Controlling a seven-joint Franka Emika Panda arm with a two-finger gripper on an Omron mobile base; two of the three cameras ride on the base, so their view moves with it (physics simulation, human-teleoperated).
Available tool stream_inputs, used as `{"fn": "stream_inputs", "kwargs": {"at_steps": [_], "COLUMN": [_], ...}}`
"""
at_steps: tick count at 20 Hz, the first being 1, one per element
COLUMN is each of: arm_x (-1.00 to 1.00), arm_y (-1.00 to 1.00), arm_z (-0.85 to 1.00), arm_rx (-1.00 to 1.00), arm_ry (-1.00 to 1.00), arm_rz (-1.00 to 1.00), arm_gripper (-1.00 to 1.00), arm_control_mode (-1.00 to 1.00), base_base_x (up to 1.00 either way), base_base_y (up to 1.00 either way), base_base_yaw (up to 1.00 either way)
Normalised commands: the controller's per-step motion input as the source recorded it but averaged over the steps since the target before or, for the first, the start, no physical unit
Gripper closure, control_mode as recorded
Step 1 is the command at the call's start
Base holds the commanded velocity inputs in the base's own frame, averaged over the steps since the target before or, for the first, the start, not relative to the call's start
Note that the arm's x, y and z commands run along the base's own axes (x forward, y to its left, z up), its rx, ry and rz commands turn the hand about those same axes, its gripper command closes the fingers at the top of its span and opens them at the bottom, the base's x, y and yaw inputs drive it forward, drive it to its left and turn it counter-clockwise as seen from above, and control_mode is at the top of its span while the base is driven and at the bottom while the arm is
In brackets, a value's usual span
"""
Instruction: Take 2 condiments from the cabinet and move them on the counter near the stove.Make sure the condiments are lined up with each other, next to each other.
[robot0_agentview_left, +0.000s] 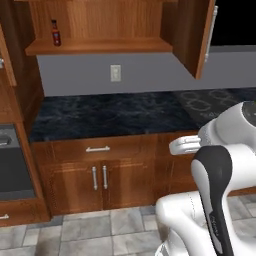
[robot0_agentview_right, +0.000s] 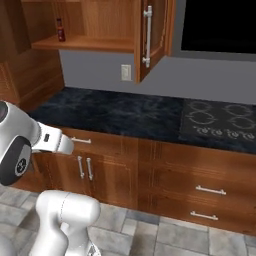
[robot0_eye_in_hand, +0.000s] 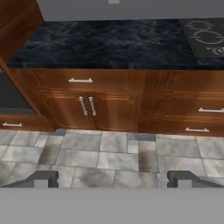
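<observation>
Red sauce bottle (robot0_agentview_left: 55, 33) near shelf (robot0_agentview_left: 100, 46) front edge.

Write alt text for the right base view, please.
An open wall cabinet holds a dark red bottle on its shelf, above a dark counter with a black stove at right. The white arm rises at lower left.

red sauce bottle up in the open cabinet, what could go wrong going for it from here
1. The red sauce bottle stands near the front left of the cabinet shelf; a high reach might knock it over.
2. The open cabinet door juts out over the counter, so the rising arm could clip it.
3. The gripper is open, low and aimed at the floor, so it likely needs a large swing upward.
</observation>
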Motion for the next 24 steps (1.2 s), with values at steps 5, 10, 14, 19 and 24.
{"fn": "stream_inputs", "kwargs": {"at_steps": [5, 10, 14, 19, 24], "arm_x": [0.00, 0.00, 0.00, 0.00, 0.00], "arm_y": [0.00, 0.00, 0.00, 0.00, 0.00], "arm_z": [0.00, 0.00, 0.00, 0.00, 0.00], "arm_rx": [0.00, 0.00, 0.00, 0.00, 0.00], "arm_ry": [0.00, 0.00, 0.00, 0.00, 0.00], "arm_rz": [0.00, 0.00, 0.00, 0.00, 0.00], "arm_gripper": [-1.00, -1.00, -1.00, -1.00, -1.00], "arm_control_mode": [1.00, 1.00, 1.00, 1.00, 1.00], "base_base_x": [0.60, 0.54, 0.50, 0.34, 0.38], "base_base_y": [0.34, 0.42, 0.54, 0.56, 0.53], "base_base_yaw": [0.00, 0.00, 0.00, -0.01, -0.02]}}
